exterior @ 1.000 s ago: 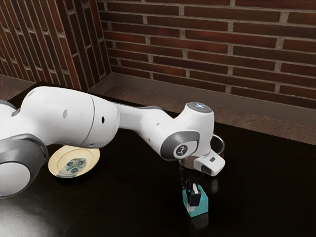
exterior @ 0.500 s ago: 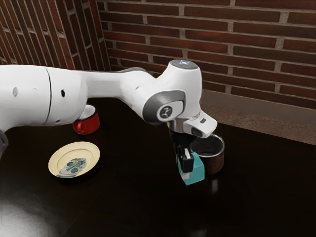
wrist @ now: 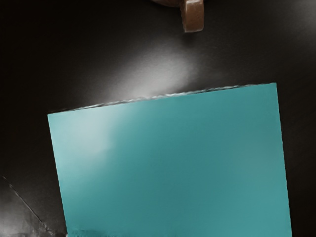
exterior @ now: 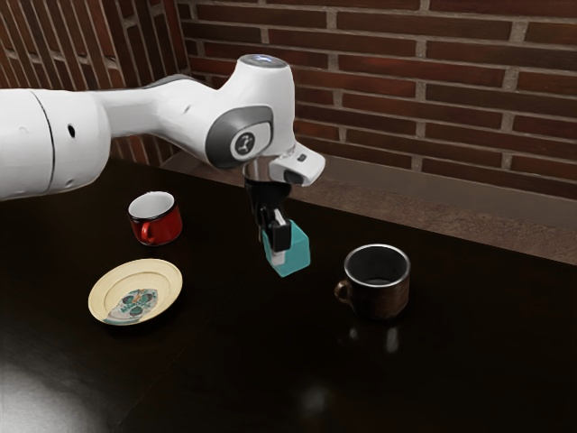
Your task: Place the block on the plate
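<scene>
My gripper (exterior: 278,245) is shut on the teal block (exterior: 293,253), holding it in the air above the dark table in the exterior view. The block is slightly tilted there, and one finger covers part of its near side. In the wrist view the teal block (wrist: 173,163) looms large just under my hand. The cream plate (exterior: 166,307), with a green pattern at its centre, lies flat on the table, to the exterior view's left of the gripper and nearer the camera, apart from the block.
A brown metal-rimmed mug (exterior: 383,296) stands to the exterior view's right of the block; its handle (wrist: 193,17) appears in the wrist view. A red mug (exterior: 160,225) stands behind the plate. The dark tabletop (exterior: 243,361) stretches toward the camera, and a brick wall (exterior: 433,117) rises behind.
My gripper has lifted the block off the table and carried it toward the exterior view's left, away from the brown mug. The red mug has come into view; the plate has stayed put.
</scene>
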Action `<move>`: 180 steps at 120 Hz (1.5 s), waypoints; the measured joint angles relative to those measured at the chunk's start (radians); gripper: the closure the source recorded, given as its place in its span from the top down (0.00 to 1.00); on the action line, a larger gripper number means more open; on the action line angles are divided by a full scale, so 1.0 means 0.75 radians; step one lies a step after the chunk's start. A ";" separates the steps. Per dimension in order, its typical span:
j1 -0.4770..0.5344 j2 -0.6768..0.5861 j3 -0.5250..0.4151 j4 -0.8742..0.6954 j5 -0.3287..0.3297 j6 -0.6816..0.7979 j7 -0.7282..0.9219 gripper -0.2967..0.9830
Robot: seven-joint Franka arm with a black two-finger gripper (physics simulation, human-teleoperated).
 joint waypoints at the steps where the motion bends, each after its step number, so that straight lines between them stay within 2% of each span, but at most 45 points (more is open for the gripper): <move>1: 0.000 0.000 0.006 0.000 -0.001 -0.001 0.002 0.40; 66: 0.012 -0.005 0.467 -0.011 -0.086 -0.056 0.244 0.40; 128: 0.020 -0.005 0.765 -0.050 -0.141 -0.095 0.508 0.40; 145: 0.021 -0.005 0.812 -0.063 -0.157 -0.093 0.577 0.40; 180: 0.017 0.017 0.811 -0.217 -0.194 -0.012 0.675 0.41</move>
